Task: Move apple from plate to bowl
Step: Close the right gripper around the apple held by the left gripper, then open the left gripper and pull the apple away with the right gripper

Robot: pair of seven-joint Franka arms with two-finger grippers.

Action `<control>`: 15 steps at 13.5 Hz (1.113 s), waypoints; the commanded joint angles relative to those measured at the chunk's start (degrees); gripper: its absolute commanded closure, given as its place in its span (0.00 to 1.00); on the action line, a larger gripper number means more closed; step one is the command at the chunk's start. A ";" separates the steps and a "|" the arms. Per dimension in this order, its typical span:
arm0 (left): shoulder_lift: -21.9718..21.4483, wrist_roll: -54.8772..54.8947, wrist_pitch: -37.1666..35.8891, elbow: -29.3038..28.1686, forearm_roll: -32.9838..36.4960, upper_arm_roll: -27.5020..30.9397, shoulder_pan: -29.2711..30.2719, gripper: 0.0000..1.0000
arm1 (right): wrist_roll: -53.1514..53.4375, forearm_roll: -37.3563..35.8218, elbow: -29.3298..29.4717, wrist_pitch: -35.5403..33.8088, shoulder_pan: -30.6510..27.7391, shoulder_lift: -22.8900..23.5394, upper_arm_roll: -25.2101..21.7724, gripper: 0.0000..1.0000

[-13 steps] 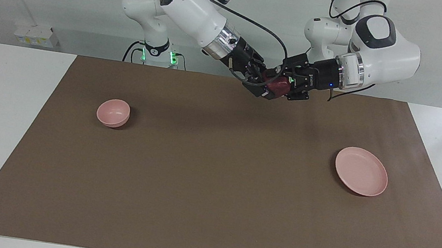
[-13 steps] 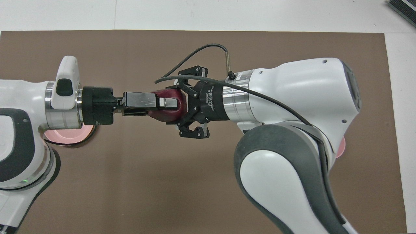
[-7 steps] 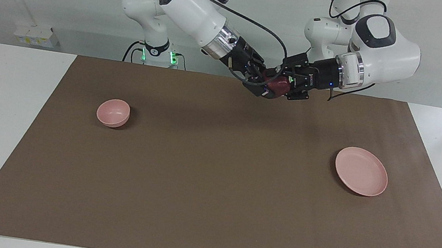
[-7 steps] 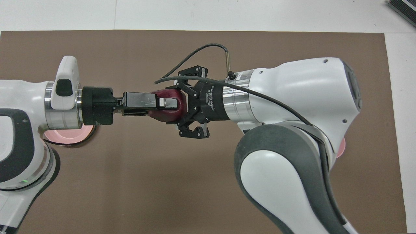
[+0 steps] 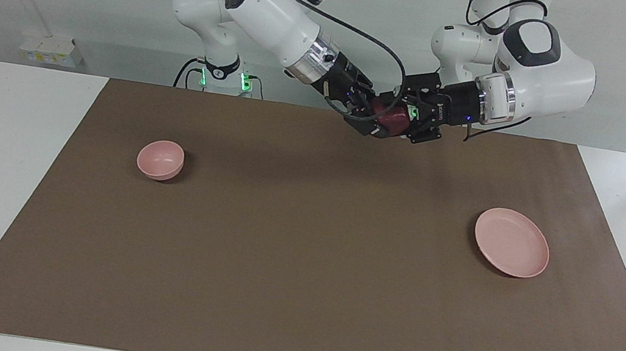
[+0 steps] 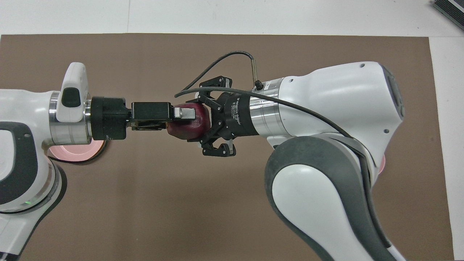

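Observation:
The dark red apple (image 5: 392,116) (image 6: 188,125) hangs in the air between my two grippers, over the brown mat near the robots' edge. My right gripper (image 5: 379,120) (image 6: 204,117) is shut on it. My left gripper (image 5: 406,117) (image 6: 185,115) is open, and its top finger (image 6: 185,113) still lies over the apple. The pink plate (image 5: 512,241) is bare, toward the left arm's end; the left arm partly hides it in the overhead view (image 6: 74,154). The small pink bowl (image 5: 161,159) sits toward the right arm's end, with only a sliver showing in the overhead view (image 6: 380,166).
A brown mat (image 5: 299,271) covers most of the white table. A small white box (image 5: 52,50) stands off the mat by the wall at the right arm's end.
My left gripper has opened wider. The apple has stayed with my right gripper, which shifted slightly.

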 commanded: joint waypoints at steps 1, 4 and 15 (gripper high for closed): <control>-1.27 -1.74 0.69 -0.67 0.52 0.66 -0.41 0.00 | -2.07 -0.17 0.29 -2.86 -1.77 -0.69 -0.14 1.00; -2.24 -5.68 0.60 -0.41 6.75 0.84 0.12 0.00 | -6.11 -8.57 0.38 -3.48 -2.83 -1.65 -0.14 1.00; -2.86 -24.51 -6.96 6.89 50.86 1.28 0.56 0.00 | -48.64 -23.71 0.37 -12.43 -9.77 -4.03 -0.58 1.00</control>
